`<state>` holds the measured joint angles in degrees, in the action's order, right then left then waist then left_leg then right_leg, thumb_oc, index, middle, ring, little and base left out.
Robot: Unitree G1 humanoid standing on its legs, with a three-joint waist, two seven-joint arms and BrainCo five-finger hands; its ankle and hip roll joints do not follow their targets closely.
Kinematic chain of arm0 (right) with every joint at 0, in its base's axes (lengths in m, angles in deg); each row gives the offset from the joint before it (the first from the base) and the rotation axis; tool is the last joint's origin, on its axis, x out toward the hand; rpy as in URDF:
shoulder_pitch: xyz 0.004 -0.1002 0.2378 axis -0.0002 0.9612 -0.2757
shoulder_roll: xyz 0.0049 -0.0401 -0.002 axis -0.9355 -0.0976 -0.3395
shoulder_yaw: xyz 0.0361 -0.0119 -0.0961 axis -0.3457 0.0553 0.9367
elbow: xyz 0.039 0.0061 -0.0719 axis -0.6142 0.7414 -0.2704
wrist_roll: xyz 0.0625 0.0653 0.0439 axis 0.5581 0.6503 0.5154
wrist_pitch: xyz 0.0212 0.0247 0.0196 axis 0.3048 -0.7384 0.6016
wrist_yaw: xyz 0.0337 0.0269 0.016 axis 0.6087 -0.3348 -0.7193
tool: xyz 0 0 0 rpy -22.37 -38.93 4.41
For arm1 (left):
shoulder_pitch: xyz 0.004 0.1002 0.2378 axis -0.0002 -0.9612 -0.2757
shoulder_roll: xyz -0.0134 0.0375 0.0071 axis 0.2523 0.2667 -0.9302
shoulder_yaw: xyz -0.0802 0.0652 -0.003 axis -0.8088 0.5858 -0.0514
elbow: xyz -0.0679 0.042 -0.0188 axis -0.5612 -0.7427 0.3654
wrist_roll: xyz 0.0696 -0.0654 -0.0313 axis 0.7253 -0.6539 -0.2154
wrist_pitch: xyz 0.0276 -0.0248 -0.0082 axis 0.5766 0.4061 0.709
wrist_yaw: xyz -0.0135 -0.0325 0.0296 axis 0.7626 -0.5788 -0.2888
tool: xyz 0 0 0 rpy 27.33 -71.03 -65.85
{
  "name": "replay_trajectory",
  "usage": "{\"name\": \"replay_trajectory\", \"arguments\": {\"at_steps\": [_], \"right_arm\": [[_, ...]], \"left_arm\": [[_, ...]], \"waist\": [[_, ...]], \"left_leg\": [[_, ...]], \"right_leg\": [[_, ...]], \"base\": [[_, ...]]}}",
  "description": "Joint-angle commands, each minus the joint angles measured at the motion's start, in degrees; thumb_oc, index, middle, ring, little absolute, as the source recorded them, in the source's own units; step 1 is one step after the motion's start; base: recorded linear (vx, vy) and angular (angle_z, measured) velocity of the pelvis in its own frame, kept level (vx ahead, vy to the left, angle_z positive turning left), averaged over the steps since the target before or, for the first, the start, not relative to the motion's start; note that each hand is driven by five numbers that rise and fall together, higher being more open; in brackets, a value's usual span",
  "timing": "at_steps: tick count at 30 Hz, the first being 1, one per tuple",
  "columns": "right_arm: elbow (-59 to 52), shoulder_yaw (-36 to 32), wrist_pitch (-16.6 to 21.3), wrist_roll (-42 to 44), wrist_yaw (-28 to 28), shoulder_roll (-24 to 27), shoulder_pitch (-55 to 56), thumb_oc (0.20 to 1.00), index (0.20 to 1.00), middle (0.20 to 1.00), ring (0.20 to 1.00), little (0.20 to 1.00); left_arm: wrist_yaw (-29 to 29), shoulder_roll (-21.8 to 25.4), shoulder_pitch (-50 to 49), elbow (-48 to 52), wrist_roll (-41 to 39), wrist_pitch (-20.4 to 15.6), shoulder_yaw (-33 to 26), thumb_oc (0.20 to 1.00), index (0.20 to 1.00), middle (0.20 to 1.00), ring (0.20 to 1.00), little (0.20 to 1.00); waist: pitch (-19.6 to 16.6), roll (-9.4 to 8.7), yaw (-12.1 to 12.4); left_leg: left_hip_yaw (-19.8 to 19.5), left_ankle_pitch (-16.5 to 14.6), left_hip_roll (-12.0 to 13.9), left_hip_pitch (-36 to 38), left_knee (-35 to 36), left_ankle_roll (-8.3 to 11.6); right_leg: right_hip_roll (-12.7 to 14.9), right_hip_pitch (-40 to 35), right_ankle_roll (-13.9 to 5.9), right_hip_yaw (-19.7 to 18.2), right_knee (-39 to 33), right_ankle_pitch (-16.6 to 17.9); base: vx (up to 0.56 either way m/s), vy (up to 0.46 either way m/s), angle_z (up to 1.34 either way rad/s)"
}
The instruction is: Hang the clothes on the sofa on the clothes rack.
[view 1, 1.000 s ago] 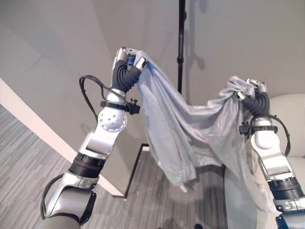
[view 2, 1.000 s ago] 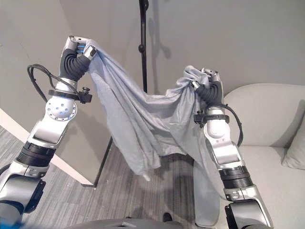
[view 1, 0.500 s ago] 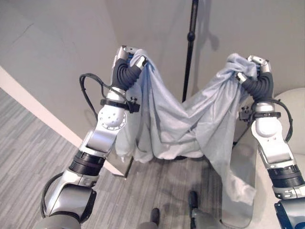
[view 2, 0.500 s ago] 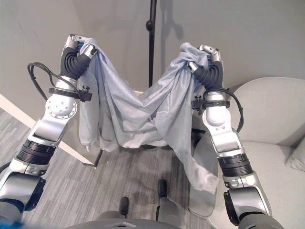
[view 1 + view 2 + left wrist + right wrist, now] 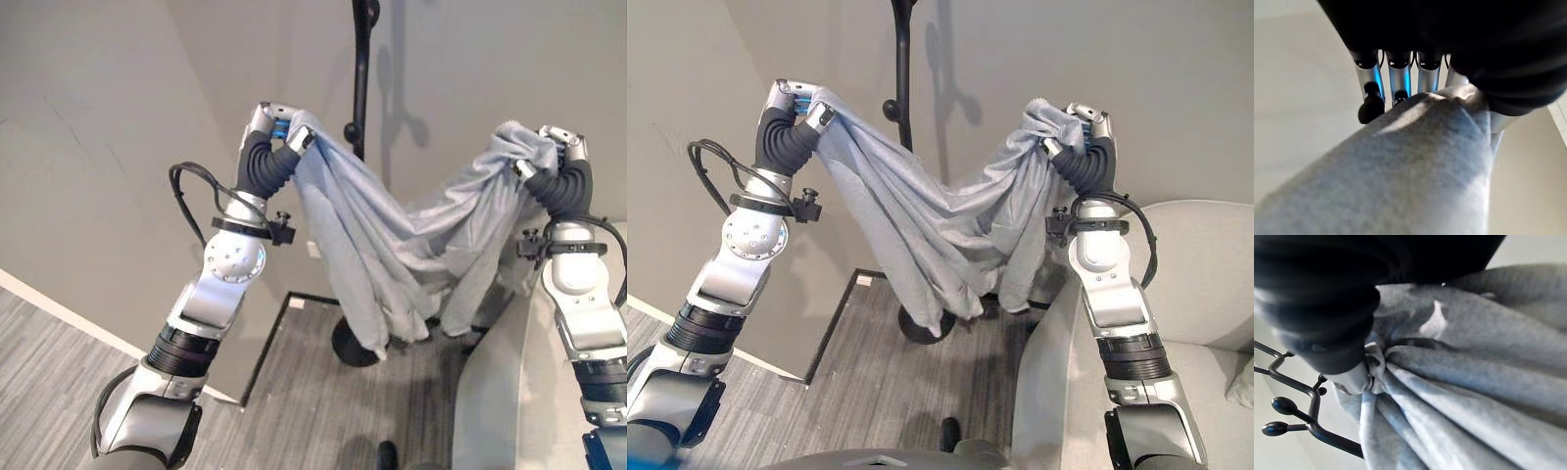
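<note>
Both arms are raised, with a grey garment point(image 5: 940, 230) slung between them in the upper half of the right eye view. The left hand point(image 5: 795, 101), at upper left, has its fingers curled round one bunched end of the cloth. In the left wrist view the silver fingers point(image 5: 1368, 83) run down onto the fabric, which passes under them and away from the hand. The right hand point(image 5: 1085, 127), at upper right, is clamped on the other bunched end. In the right wrist view the gathered folds converge at the hand point(image 5: 1359, 377) beside the dark ribbed cover.

Between the two hands the garment sags in a deep curve, its lowest folds hanging near the centre of the frame, clear of the floor.

The black clothes rack point(image 5: 903, 88) stands behind the cloth, its pole rising to the top centre of the frame, with a knobbed peg just beside the left-hand end of the garment. Its round base point(image 5: 917, 326) sits on the grey floor point(image 5: 872, 392) below the hanging folds. Whether the cloth touches the pole cannot be told.

The light sofa point(image 5: 1205, 294) occupies the lower right, beside the right arm.
</note>
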<state>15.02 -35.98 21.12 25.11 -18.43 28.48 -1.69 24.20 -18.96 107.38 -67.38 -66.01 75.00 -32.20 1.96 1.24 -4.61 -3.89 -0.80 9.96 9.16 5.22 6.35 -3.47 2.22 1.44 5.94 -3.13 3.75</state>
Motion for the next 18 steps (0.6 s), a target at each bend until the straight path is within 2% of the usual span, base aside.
{"name": "replay_trajectory", "arguments": {"at_steps": [1,2,3,8,9,10,12,13,14,15,16,18], "right_arm": [[-3.1,-0.7,4.3,2.3,0.1,-0.5,0.7,0.2,0.2,0.2,0.2,0.2],[-3.2,-0.9,4.5,2.4,0.2,-0.4,0.8,0.2,0.2,0.2,0.2,0.2],[-3.3,-1.1,4.5,2.4,0.3,-0.3,0.8,0.2,0.2,0.2,0.2,0.2],[-3.3,-1.1,4.5,2.4,0.3,-0.3,0.8,0.2,0.2,0.2,0.2,0.2],[-3.0,-2.1,4.2,2.4,1.2,0.5,0.5,0.2,0.2,0.2,0.2,0.2],[-2.9,-2.1,4.3,2.5,1.2,0.5,0.1,0.2,0.2,0.2,0.2,0.2],[-2.4,-1.9,4.7,2.9,1.3,0.6,-0.7,0.2,0.2,0.2,0.2,0.2],[-2.3,-1.9,4.7,2.9,1.3,0.7,-0.8,0.2,0.2,0.2,0.2,0.2],[-1.7,-1.7,4.7,2.8,1.4,0.7,-0.8,0.2,0.2,0.2,0.2,0.2],[-1.7,-1.7,4.8,2.8,1.5,0.7,-0.8,0.2,0.2,0.2,0.2,0.2],[-2.0,-1.5,4.2,1.5,0.7,0.1,0.2,0.2,0.2,0.2,0.2,0.2],[-2.3,-1.5,4.1,1.2,0.3,-0.4,0.8,0.2,0.2,0.2,0.2,0.2]], "left_arm": [[-0.5,1.6,-0.3,0.6,-1.4,-2.1,-2.7,0.2,0.2,0.2,0.2,0.2],[-0.4,1.8,-0.1,0.8,-1.5,-2.1,-2.9,0.2,0.2,0.2,0.2,0.2],[-0.4,1.9,0.1,1.0,-1.5,-2.0,-3.0,0.2,0.2,0.2,0.2,0.2],[-0.4,1.9,0.1,1.0,-1.5,-2.0,-3.0,0.2,0.2,0.2,0.2,0.2],[-1.1,1.6,0.8,1.1,-2.5,-2.3,-3.9,0.2,0.2,0.2,0.2,0.2],[-1.4,1.7,1.2,1.0,-2.6,-2.5,-3.7,0.2,0.2,0.2,0.2,0.2],[-1.6,2.3,1.6,0.7,-2.9,-2.8,-3.4,0.2,0.2,0.2,0.2,0.2],[-1.6,2.2,1.7,0.6,-3.0,-2.9,-3.4,0.2,0.2,0.2,0.2,0.2],[-1.7,2.4,1.7,0.5,-2.8,-3.0,-3.5,0.2,0.2,0.2,0.2,0.2],[-1.7,2.4,1.7,0.5,-2.8,-3.0,-3.5,0.2,0.2,0.2,0.2,0.2],[-1.7,2.0,1.6,0.0,-2.6,-3.3,-3.2,0.2,0.2,0.2,0.2,0.2],[-1.6,1.9,1.2,0.2,-2.4,-3.4,-3.0,0.2,0.2,0.2,0.2,0.2]], "waist": [[-5.7,-0.4,0.2],[-5.0,-0.77,0.5],[-4.4,-1.42,0.4],[-4.5,-1.43,0.1],[-0.7,-5.07,1.8],[-0.6,-4.98,2.3],[-0.1,-3.78,4.2],[-0.2,-3.8,4.1],[0.0,-3.39,4.7],[0.1,-3.42,4.7],[-0.3,-1.75,4.6],[-0.5,-1.39,4.6]], "left_leg": [[0.1,4.0,2.0,3.1,-6.2,2.2],[-0.4,6.5,2.1,0.7,-10.7,2.42],[-1.1,7.6,1.4,-1.6,-14.7,2.16],[-1.4,7.5,1.4,-2.0,-15.1,2.16],[2.5,1.8,0.4,-12.1,-20.1,-1.66],[2.0,0.3,0.1,-13.3,-17.5,-1.3],[-0.2,3.5,-2.0,-17.0,-9.1,0.26],[-0.1,4.1,-2.0,-16.4,-8.0,0.35],[-0.8,5.6,-3.3,-17.4,-4.3,1.14],[-0.8,5.8,-3.3,-17.2,-3.9,1.13],[-0.6,6.8,-4.3,-16.7,-0.7,1.52],[-0.6,7.0,-4.7,-16.2,-0.9,1.37]], "right_leg": [[3.1,1.2,-7.48,-3.3,-1.0,-0.7],[3.0,0.4,-6.95,-3.2,-0.8,-1.1],[3.3,-0.2,-6.54,-3.0,-0.9,-1.1],[3.4,-0.1,-6.55,-2.7,-0.9,-1.1],[6.5,-4.4,-6.23,-3.4,-0.3,-3.1],[7.0,-4.6,-6.72,-3.5,-0.6,-3.2],[7.1,-5.9,-7.36,-4.1,-1.3,-4.0],[7.1,-6.0,-7.34,-4.0,-1.3,-4.0],[7.2,-6.8,-7.51,-4.3,-1.6,-4.5],[7.2,-6.9,-7.51,-4.2,-1.6,-4.5],[7.5,-7.8,-8.5,-5.2,-1.6,-4.9],[8.2,-7.7,-8.94,-5.2,-1.7,-4.8]], "base": [[0.0,-0.056,-0.01],[-0.02,-0.082,0.0],[-0.02,-0.057,0.1],[0.03,-0.002,0.07],[0.19,0.087,0.09],[0.25,0.174,0.45],[0.13,0.188,0.17],[0.12,0.138,-0.45],[0.07,0.069,-0.58],[0.19,0.338,-0.52],[0.16,0.364,-0.52],[0.13,0.326,-0.29]]}}
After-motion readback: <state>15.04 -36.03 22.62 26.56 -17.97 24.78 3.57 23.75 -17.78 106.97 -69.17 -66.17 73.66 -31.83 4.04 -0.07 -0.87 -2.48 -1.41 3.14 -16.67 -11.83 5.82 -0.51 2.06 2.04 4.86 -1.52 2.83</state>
